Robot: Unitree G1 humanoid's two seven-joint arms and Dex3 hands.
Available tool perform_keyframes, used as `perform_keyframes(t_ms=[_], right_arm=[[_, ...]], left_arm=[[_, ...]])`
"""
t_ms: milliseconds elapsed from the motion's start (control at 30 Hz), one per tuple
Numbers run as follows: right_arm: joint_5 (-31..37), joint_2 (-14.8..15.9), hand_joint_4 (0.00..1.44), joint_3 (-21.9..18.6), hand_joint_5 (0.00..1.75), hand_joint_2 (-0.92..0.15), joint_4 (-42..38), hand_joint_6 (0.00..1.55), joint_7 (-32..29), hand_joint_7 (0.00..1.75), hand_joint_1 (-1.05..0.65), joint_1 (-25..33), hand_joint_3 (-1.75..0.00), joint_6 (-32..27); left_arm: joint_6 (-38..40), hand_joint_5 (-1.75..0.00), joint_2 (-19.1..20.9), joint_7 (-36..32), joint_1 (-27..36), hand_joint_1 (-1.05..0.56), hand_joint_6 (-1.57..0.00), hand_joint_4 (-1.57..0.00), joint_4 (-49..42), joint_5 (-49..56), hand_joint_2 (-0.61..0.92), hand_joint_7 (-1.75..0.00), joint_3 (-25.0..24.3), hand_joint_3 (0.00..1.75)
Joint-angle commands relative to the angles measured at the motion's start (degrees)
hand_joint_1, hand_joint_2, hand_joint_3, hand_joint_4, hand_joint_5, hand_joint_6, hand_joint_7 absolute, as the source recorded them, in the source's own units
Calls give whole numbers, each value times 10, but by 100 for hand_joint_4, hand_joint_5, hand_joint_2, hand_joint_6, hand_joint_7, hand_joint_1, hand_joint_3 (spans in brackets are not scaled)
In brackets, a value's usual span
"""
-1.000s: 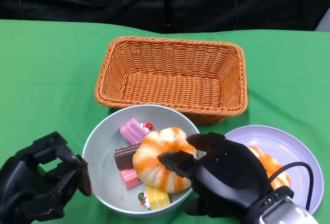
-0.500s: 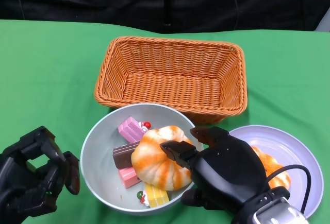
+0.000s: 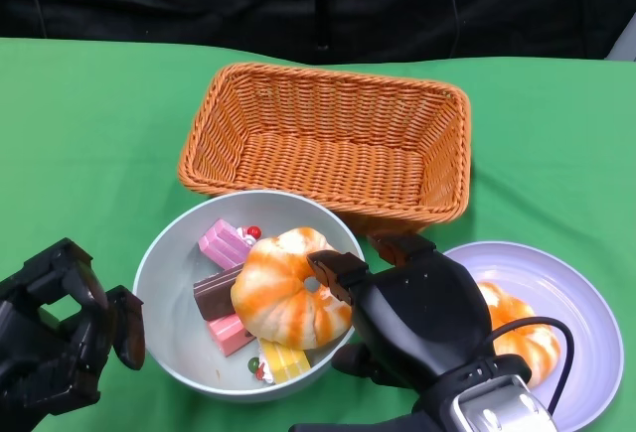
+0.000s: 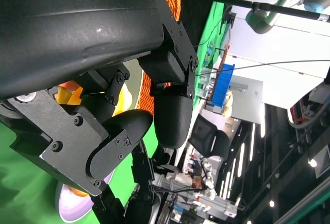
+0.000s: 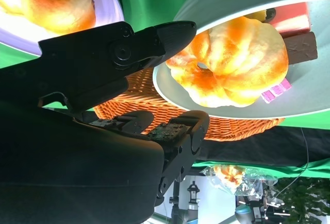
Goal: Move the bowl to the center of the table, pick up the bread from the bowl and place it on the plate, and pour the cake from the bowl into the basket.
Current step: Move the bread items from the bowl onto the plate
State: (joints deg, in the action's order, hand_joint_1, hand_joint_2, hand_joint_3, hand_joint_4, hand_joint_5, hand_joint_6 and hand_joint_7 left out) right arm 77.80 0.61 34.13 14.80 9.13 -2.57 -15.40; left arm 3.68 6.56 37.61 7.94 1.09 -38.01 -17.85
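Now the green worktop (image 3: 89,124) is carrying, from far to near, the wicker basket (image 3: 328,144), the grey bowl (image 3: 164,253) just in front of it and touching or nearly touching its near wall, and the lilac plate (image 3: 566,298) to the bowl's right.

Plate is already holding one orange-glazed bread roll (image 3: 517,328).

Bowl is holding the second bread roll (image 3: 288,298), a ring-shaped twist lying flat on top of the cake pieces: pink slice (image 3: 224,243), chocolate slice (image 3: 214,298), yellow slice (image 3: 283,360).

Key relation: the roll is lying directly left of the right robot hand (image 3: 407,308), with the plate on that hand's opposite side. Roll is roughly round, so no long axis to align with; its central hole is facing up.

Right robot hand is reaching over the bowl's right rim. One finger (image 3: 333,268) is lying on the roll's top near the hole. In the right wrist view the upper finger (image 5: 154,36) is sitting against the roll (image 5: 232,62), the lower one (image 5: 193,128) below the bowl's rim. Judgement: fingers apart, contact only, grip not yet closed.

Left robot hand (image 3: 65,328) is sitting just left of the bowl, apart from it, holding nothing, fingers curled in loosely with a gap between them.

Right hand is clearly the nearer one for the lift to the plate.
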Motion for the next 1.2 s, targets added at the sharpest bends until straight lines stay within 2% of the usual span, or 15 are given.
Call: perform_keyframes(t_ms=[33,500,967,1200], right_arm=[[-1,7,42,-1,4,-90,8,45,3,0,-66,-3,0,-3],[1,15,43,1,3,-91,36,46,17,1,-69,1,0,0],[-6,40,42,-16,2,-92,87,46,41,0,-70,19,-1,8],[2,32,42,-13,1,-92,102,46,49,0,-71,13,-1,9]], left_arm=[[0,-175,4,-4,2,-10,-83,-93,6,-3,37,-148,-3,141],[5,-175,2,-24,5,-8,-85,-93,17,3,37,-144,1,142],[10,-175,0,-35,6,-9,-85,-94,22,5,36,-146,3,142],[9,-175,2,-31,1,-8,-85,-94,14,2,37,-146,3,143]])
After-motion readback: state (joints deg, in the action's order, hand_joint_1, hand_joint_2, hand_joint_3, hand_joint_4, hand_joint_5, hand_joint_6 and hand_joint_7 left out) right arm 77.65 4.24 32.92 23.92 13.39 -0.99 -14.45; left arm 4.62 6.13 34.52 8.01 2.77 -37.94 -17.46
